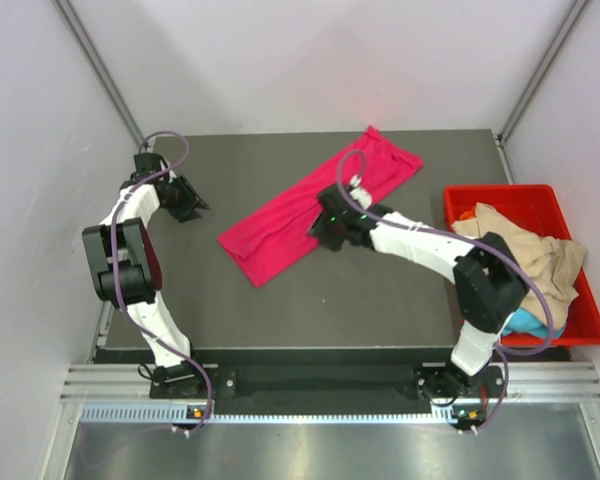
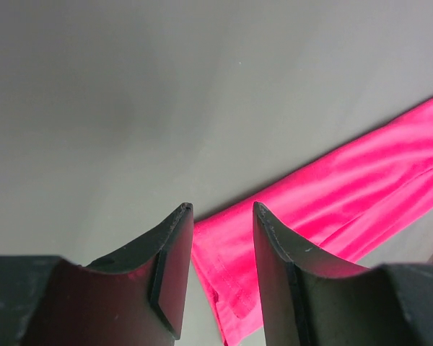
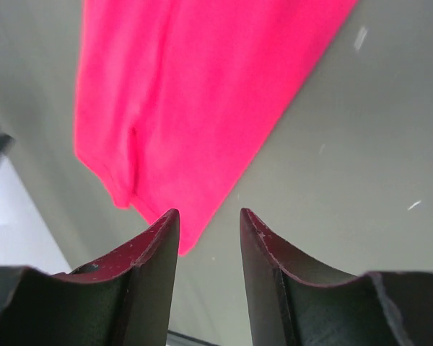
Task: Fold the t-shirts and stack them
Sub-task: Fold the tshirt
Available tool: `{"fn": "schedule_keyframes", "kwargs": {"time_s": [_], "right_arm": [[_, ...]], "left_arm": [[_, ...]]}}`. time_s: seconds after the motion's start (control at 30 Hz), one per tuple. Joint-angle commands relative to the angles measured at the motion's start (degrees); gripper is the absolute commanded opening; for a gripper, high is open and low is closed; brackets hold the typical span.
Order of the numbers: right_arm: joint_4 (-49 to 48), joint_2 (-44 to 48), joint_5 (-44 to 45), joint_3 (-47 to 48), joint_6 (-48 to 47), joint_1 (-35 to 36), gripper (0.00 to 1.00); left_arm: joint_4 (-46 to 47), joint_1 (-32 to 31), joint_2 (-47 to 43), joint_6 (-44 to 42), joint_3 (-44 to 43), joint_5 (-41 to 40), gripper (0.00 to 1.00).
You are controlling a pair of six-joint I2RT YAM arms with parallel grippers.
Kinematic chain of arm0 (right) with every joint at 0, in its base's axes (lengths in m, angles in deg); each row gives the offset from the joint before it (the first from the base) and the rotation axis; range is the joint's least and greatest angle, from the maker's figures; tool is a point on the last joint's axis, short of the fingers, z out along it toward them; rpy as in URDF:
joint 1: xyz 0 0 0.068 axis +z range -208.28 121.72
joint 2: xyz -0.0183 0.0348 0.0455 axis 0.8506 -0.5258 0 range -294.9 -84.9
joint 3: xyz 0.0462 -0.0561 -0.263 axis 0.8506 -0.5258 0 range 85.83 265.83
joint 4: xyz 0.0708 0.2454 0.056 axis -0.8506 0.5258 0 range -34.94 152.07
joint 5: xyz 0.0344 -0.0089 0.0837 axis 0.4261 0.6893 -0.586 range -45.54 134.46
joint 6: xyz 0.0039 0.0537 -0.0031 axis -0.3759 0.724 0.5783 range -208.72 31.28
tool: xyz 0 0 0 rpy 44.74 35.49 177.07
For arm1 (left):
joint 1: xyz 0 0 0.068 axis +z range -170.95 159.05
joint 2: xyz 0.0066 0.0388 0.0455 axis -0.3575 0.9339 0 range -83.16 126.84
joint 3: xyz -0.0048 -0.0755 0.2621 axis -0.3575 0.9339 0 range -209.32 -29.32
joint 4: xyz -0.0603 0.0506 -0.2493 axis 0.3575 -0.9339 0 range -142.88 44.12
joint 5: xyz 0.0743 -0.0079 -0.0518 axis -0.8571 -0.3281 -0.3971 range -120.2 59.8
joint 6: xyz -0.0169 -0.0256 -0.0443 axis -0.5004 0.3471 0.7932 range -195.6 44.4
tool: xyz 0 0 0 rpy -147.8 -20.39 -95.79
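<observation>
The pink shirt (image 1: 270, 238) lies on the counter (image 1: 280, 320) as a long, narrow band. It runs on a slant from near the middle out to the far right corner. The tan shirt (image 1: 540, 255) is heaped in the bin (image 1: 500, 192) at the right, with a turquoise shirt (image 1: 525, 322) under it. A scrap of orange (image 1: 465, 213) shows at the bin's far corner and is probably another shirt, though too little shows to be sure.

The right gripper (image 3: 208, 213) hangs over the middle of the pink band, its jaws partly apart with nothing between them. The left gripper (image 2: 221, 210) is at the far left of the counter, well clear of the cloth. Its jaws also stand partly apart and empty.

The pink shirt looks light, limp and thin. It would likely sag from any single pinch and drag across the counter rather than slide as one piece. The sound holds are the two corners of one short end. Each gripper would pinch through all the layers, so the band can be carried over onto itself without the layers slipping.

The top view alone gives the whole layout: the band's length, the bin, and both arms. The left wrist view adds the near end of the band from low down, where a turned hem or sleeve edge (image 2: 231, 306) shows. The right wrist view shows the long edge just beyond its own fingers, with a soft ridge (image 3: 130, 155) where the layers overlap. From above the cloth reads as flat colour.
</observation>
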Motion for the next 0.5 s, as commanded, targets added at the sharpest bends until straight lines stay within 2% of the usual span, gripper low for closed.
{"fn": "schedule_keyframes", "kwargs": {"time_s": [0.0,0.27,0.47], "right_arm": [[-1.1,-4.5,3.4,2.9,8.1,5.2,0.4],[-4.7,-12.9,3.7,6.1,14.8,13.4,0.39],[-1.3,-18.5,4.2,12.4,16.6,17.0,0.39]], "left_arm": [[1.9,0.0,-0.6,-0.2,-0.5,2.2,0.44],[0.6,0.2,0.7,-1.3,-1.6,2.2,0.44],[0.4,0.5,1.3,-1.3,-2.2,2.3,0.44]]}}
